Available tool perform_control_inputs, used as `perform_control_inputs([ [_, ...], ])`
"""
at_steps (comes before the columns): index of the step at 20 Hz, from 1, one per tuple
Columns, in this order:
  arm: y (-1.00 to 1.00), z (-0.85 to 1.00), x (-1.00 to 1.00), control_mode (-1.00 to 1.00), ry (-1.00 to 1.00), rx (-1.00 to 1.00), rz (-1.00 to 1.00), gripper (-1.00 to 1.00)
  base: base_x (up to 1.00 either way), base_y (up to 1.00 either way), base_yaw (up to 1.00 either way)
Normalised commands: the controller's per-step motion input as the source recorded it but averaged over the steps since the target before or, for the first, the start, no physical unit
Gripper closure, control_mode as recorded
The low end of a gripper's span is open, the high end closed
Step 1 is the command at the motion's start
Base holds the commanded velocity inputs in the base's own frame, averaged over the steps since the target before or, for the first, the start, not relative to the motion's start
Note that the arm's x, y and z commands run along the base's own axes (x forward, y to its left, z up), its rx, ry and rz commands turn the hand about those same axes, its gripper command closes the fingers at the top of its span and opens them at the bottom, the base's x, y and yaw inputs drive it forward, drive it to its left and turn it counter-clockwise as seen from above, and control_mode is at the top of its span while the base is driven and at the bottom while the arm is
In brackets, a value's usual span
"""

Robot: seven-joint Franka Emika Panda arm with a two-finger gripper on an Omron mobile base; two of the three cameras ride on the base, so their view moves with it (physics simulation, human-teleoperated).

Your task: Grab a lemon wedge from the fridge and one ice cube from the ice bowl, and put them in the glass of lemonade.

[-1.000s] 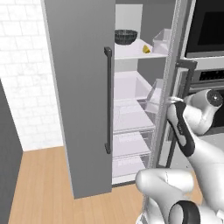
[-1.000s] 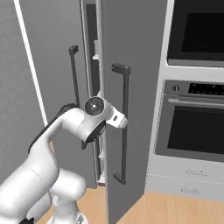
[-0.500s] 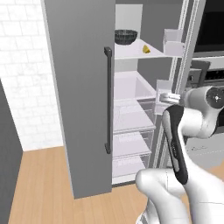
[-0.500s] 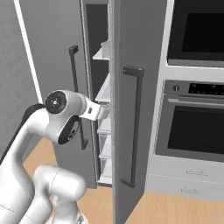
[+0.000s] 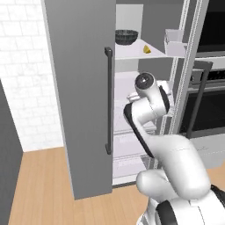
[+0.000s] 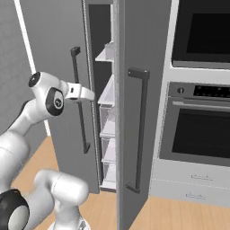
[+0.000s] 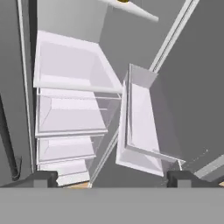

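The grey fridge [image 5: 79, 110] stands with only its right door swung out. On its upper white shelf lies the tiny yellow lemon wedge [image 5: 146, 50]; a sliver of it also shows at the top edge of the hand view [image 7: 124, 1]. My gripper [image 6: 92, 95] reaches into the gap between the doors at mid height, well below that shelf. It is open [image 7: 112, 179], its fingertips [image 7: 41, 178] wide apart with nothing between them, looking down on white drawers and a door bin [image 7: 140, 127]. The ice bowl and the glass of lemonade are out of view.
A dark bowl [image 5: 126, 37] sits left of the wedge on the same shelf, a white box [image 5: 175, 41] to its right. Built-in ovens [image 6: 202, 130] stand right of the fridge. The long bar handles [image 5: 108, 101] stick out from both doors. White brick wall at left.
My gripper let go of the right door's handle and opened wide. The arm swung left, in front of the fridge opening. The right door stands slightly wider.
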Motion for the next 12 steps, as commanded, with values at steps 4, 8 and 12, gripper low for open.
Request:
perform_control_inputs([
  [4, -0.32, 0.0, 0.73, -1.0, 0.35, -0.34, -0.1, -1.0, 0.0, 0.0, 0.0],
  [8, -0.33, -0.02, 0.44, -1.0, 0.23, -0.19, -0.04, -1.0, 0.0, 0.0, 0.0],
  [12, -0.26, -0.32, 0.15, -1.0, 0.06, -0.06, -0.04, -1.0, 0.0, 0.0, 0.0],
])
